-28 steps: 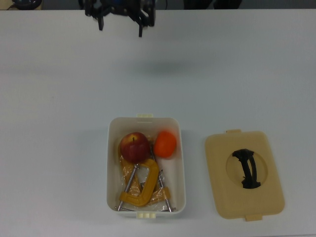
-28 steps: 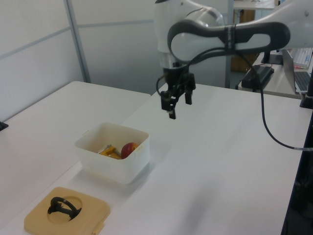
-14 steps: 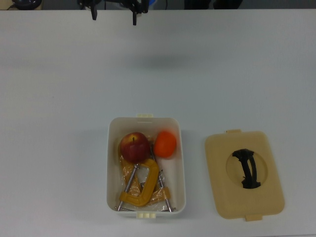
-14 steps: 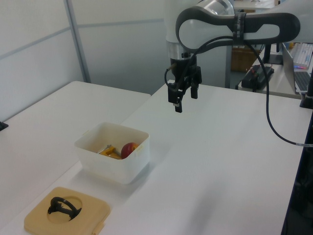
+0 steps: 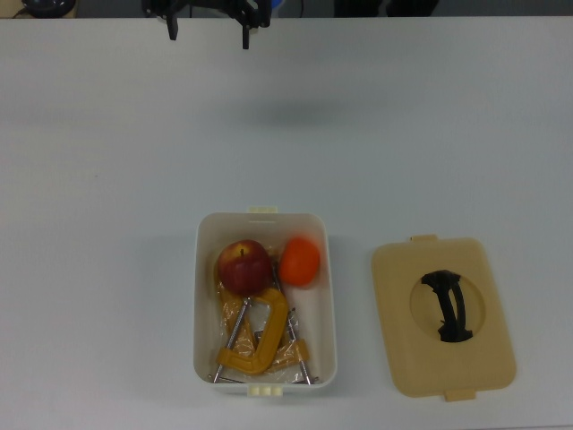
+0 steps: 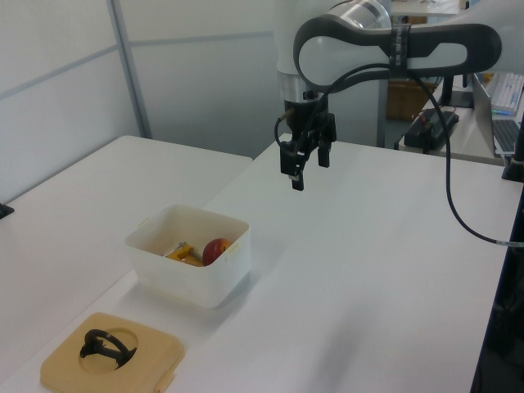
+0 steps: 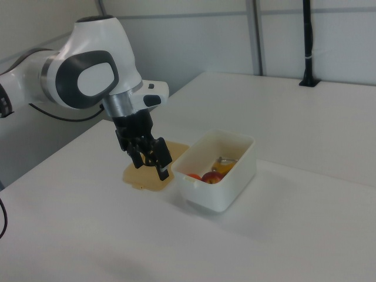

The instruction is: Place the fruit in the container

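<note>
The fruit lies inside the container [image 5: 202, 296], the white tub on the white table [image 5: 98, 179]: in the top view the dark red apple [image 5: 243, 266] and the orange [image 5: 300, 261] sit side by side at the tub's upper end, touching or nearly so, with the apple on the top view's left. Below them in the top view lie yellow C-clamps [image 5: 257, 340], one arm of a clamp reaching up to the apple. The left view looks over the tub's near wall and shows only the apple [image 6: 217, 249] and a bit of yellow clamp [image 6: 185, 255]; the orange is hidden there. The right view shows a red and orange patch of fruit just above the tub's rim [image 7: 218, 170]. The tan lid [image 5: 443, 316] with its black handle lies flat on the table just beside the tub, on the top view's right. The gripper [image 6: 308, 166] hangs in the air well apart from the tub, empty, its fingers spread; the top view catches only the two fingertips [image 5: 244, 40] at its upper edge.
</note>
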